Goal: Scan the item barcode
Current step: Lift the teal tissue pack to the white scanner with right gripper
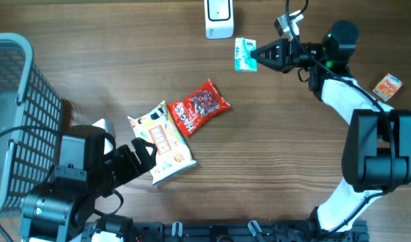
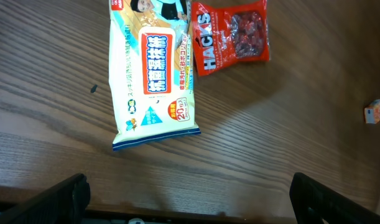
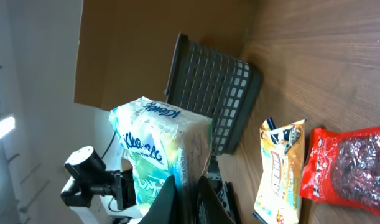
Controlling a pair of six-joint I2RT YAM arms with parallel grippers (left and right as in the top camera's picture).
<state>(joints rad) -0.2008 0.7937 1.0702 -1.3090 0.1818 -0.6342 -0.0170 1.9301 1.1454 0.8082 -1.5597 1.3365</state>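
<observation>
Only pinched at one edge by the clenched right gripper (image 1: 260, 55), tissue pack (image 1: 245, 54) just right of the scanner (image 1: 218, 18); could swing, slip free, or turn the wrong face toward it. Left gripper (image 1: 144, 158) released, far from the scanner

Brown wood-grain table (image 1: 279, 154). A cream wipes pack (image 1: 163, 141) lies flat near the front left, with a red HACKS candy bag (image 1: 198, 105) touching its far right corner. A white scanner (image 1: 219, 18) stands at the far edge, a small orange packet (image 1: 387, 87) lies well off to the right, and a grey mesh basket (image 1: 20, 114) sits at the left edge.
</observation>
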